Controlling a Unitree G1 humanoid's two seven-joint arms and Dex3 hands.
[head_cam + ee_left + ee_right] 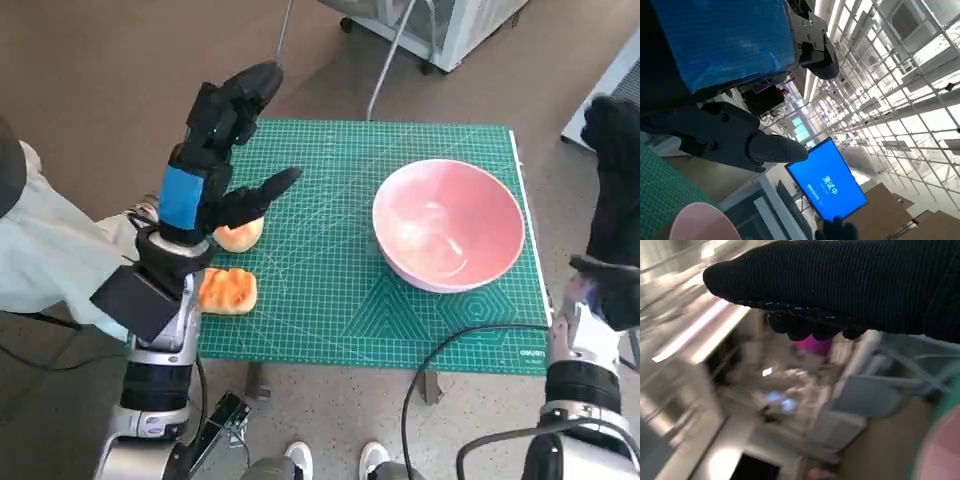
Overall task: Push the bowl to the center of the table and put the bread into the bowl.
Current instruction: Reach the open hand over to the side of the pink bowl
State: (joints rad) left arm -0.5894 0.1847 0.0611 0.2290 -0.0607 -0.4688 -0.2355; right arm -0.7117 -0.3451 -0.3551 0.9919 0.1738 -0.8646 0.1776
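Left hand [222, 150] raised above two breads [229, 290], fingers spread, holding nothing. Bowl [449, 223] sits right of center on the bench's green mat [330, 290], empty. Right hand [618, 170] off the right edge; grip can't tell. Push low on the bowl's right wall, slowly leftward. Mat corner text unreadable; blue screen [827, 187] shows "测试中".

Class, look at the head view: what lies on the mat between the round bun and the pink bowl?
Nothing: in the head view only bare green mat separates the bun from the bowl.
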